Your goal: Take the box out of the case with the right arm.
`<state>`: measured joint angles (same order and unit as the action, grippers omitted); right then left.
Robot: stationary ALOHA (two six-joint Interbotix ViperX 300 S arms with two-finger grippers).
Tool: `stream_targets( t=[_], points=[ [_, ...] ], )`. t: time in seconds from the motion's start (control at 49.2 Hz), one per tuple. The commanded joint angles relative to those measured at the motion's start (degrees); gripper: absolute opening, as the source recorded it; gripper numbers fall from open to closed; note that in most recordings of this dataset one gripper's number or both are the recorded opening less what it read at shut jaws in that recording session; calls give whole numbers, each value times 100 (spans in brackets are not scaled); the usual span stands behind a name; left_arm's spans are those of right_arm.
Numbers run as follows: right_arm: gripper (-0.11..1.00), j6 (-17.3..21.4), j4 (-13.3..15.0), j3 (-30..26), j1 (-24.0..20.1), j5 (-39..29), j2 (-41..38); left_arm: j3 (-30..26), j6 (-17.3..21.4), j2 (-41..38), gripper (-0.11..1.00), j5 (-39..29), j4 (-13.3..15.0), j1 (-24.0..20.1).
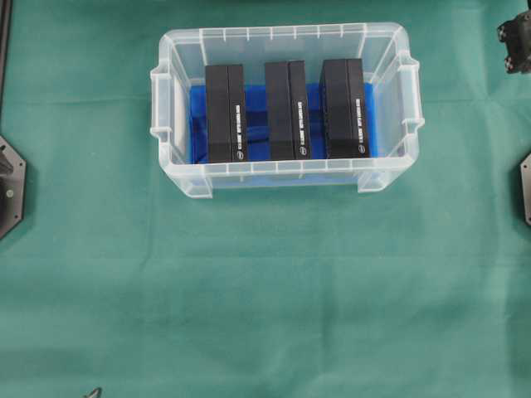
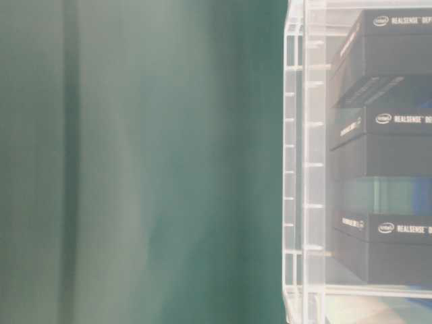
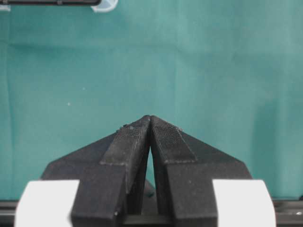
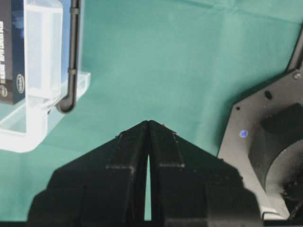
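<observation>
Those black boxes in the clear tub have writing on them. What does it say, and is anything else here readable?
"intel" in an oval, then "REALSENSE": on each black box in the clear tub, table-level view; the following word is cut off.
White print on the boxes seen from overhead: too small to read.
No other text is readable.
</observation>
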<state>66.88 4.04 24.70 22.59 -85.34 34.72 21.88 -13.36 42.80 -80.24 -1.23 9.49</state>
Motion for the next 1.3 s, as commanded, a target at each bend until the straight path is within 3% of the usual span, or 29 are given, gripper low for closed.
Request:
stream_targets(
  t=[0.0, 0.102, 0.345, 0.426, 0.934, 1.279],
  points=[
    [0, 9, -9, -18, 9, 105, 18, -149, -9, -18, 0, 18, -9, 26],
    [11, 53, 9, 18, 9, 97, 0, -149, -9, -18, 0, 18, -9, 18],
    [82, 220, 105, 18, 9, -9, -88, -149, -9, -18, 0, 9, 0, 26],
    [95, 220, 105, 18, 9, -26, -114, -149, -9, -18, 0, 9, 0, 18],
    [96, 343, 79, -44, 9, 70, -255, -149, -9, -18, 0, -9, 0, 26],
    [96, 580, 35, -765, -413, 598, -1354, -149, 0, -18, 0, -9, -9, 18]
  ],
)
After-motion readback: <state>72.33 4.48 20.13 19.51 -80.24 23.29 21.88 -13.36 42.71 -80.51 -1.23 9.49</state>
